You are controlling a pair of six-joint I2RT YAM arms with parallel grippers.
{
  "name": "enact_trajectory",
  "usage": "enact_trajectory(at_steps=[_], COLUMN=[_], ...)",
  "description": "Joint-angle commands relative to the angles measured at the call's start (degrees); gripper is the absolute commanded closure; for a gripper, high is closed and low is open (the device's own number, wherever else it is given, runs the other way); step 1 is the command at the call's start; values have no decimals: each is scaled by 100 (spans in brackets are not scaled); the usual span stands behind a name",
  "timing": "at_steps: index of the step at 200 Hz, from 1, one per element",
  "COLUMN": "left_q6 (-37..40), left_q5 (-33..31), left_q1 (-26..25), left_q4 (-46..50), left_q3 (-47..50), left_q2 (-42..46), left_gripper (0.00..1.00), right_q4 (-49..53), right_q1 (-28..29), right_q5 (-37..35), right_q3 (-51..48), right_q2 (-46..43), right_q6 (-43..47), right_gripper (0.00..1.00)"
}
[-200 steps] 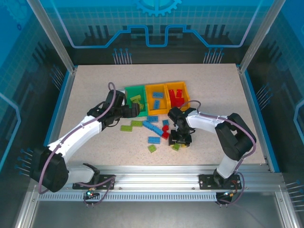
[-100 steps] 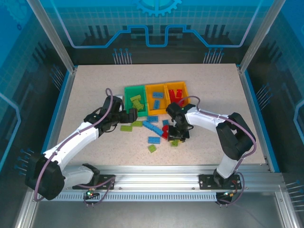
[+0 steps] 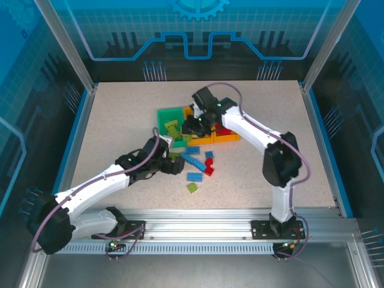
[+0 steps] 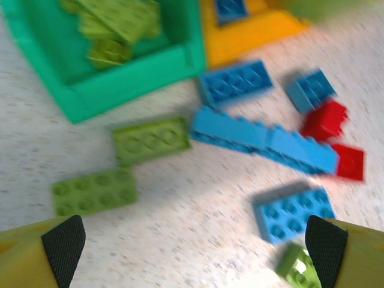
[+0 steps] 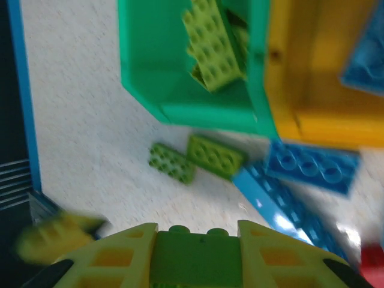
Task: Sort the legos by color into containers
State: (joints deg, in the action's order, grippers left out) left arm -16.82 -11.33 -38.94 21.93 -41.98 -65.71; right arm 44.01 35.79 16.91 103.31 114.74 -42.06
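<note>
On the table (image 3: 120, 108), nearest the arm bases, a small green brick (image 3: 192, 188) is seen lying loose, with a blue brick (image 3: 194, 176) and a red brick (image 3: 209, 171) just beyond it. Beside these pieces the left fingers (image 3: 173, 165) are held low over the table, spread wide, and nothing is gripped between them. From the left wrist, two flat green bricks (image 4: 150, 139) are seen lying near each other in front of the green bin (image 4: 138, 75), and a long blue brick (image 4: 264, 141) is laid slantwise to their right. Farther back the three bins are joined in a row. A pile of green pieces (image 5: 210, 42) is held in the green bin, blue ones are seen in the middle orange bin (image 5: 300, 120), and red ones (image 3: 223, 129) in the end orange bin (image 3: 233, 137). The right fingers (image 3: 193, 127) are raised off the table by the green and middle bins, and a green brick (image 5: 201, 264) is clamped between them.
</note>
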Motion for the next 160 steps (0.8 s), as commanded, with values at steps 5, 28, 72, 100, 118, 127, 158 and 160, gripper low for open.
enact_trajectory(at_steps=[5,28,72,100,118,127,158,160], left_q6=[83,48,-12,50,164,208,451,475], left_q5=[-75,-34,-33,-4,126,134,284,310], left_q1=[-464,-767,-1231,-1373,-1486,-1550,-1624,-1630], left_q4=[-277,-430,-571,-611,-697,-702,-763,-766], left_q3=[351,575,794,836,832,808,671,648], left_q2=[1,20,-4,-86,-208,-291,-666,-689], left_gripper=[1,1,1,1,1,1,1,1], right_q4=[436,659,1012,797,715,706,512,501], right_q1=[-115,-179,-276,-314,-306,-292,-257,-257], right_q5=[452,622,687,797,974,1015,1153,1160], right_q3=[1296,2370,3632,3639,3642,3636,3317,3283], right_q2=[989,1737,2720,2815,2789,2725,2257,2227], right_q6=[103,23,-159,-299,-253,-188,11,24], right_gripper=[71,71,65,50,39,34,22,20])
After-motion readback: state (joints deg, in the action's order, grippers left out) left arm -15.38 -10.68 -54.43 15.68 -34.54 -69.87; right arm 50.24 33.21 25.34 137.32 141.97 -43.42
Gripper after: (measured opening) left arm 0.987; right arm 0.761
